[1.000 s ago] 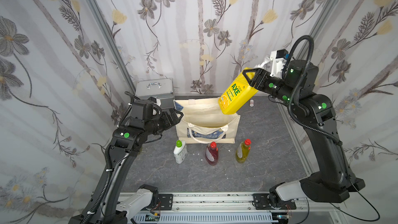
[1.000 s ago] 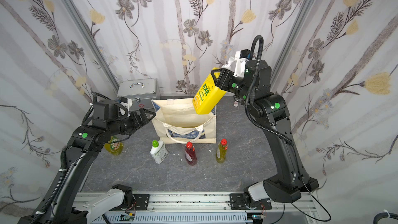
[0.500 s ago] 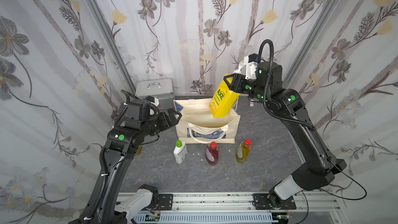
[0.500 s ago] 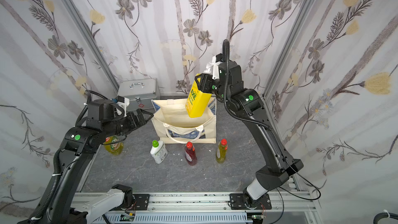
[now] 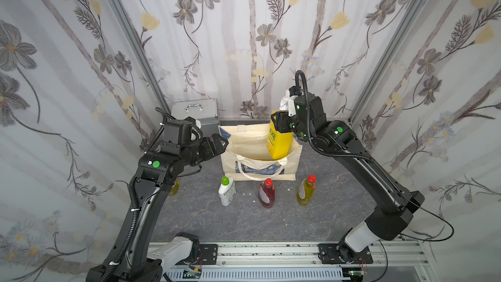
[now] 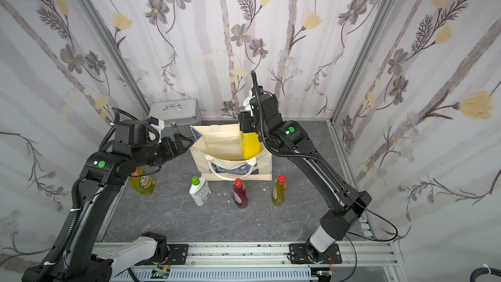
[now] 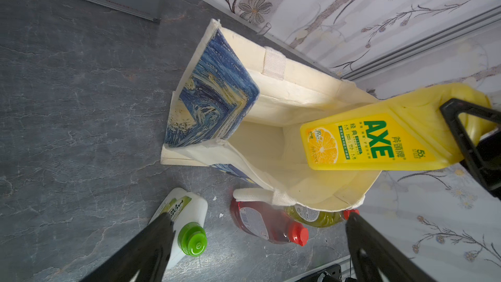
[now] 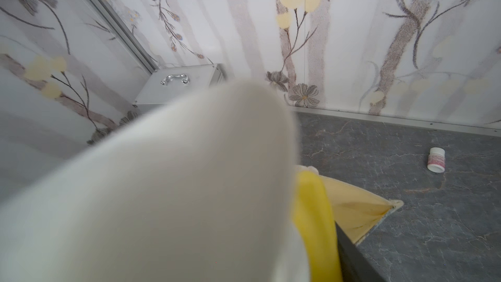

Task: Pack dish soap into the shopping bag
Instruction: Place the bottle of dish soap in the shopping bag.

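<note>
The cream shopping bag [image 5: 287, 174] [image 6: 261, 172] [image 7: 217, 96] stands open at the back of the table. My right gripper [image 5: 282, 126] [image 6: 245, 124] is shut on the top of the big yellow dish soap bottle [image 5: 279, 142] [image 6: 249, 145] [image 7: 379, 142] [image 8: 314, 212], which hangs upright with its lower part inside the bag's right side. Its white pump blocks the lower left of the right wrist view. In front of the bag stand a white green-capped bottle [image 5: 226, 192] [image 7: 187, 212], a red one [image 5: 267, 193] [image 7: 260, 223] and a yellow-green one [image 5: 305, 190] [image 7: 314, 214]. My left gripper [image 5: 221, 143] [image 6: 187, 142] [image 7: 257, 217] hangs open by the bag's left rim.
Another yellow-green bottle [image 6: 142, 184] stands under my left arm. A silver metal case [image 5: 195, 112] [image 6: 173, 113] [image 8: 176, 88] sits in the back left corner. A small white jar [image 8: 436, 160] lies on the table behind the bag, to the right. Walls close in on three sides.
My right arm swung the yellow bottle left and down, from tilted above the bag's right edge to upright in its opening. The left arm barely moved.
</note>
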Available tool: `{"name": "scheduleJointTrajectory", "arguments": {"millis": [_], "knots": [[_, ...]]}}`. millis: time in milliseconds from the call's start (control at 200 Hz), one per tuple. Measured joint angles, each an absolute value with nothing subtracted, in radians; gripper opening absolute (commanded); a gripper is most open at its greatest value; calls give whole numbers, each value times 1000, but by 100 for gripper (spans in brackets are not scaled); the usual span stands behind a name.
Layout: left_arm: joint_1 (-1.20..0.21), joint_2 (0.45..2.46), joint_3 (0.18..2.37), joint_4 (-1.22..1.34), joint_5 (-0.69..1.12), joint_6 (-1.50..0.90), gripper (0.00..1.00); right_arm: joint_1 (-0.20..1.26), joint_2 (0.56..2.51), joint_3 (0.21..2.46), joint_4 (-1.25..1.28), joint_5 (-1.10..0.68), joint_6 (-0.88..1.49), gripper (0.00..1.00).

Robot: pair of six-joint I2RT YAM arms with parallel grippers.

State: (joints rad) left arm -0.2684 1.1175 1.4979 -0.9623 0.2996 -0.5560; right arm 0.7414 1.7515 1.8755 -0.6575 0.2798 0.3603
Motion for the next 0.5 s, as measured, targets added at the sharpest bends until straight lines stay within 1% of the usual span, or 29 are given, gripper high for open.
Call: {"name": "scheduleJointTrajectory", "arguments": {"millis": [215, 500], "knots": [[-271, 1127, 1499, -976, 261, -549, 100, 798, 1729, 1723, -558, 381, 345, 45], [-273, 1162, 1521, -1007, 236, -544, 100, 823, 1742, 1671, -418, 424, 344, 45]]}}
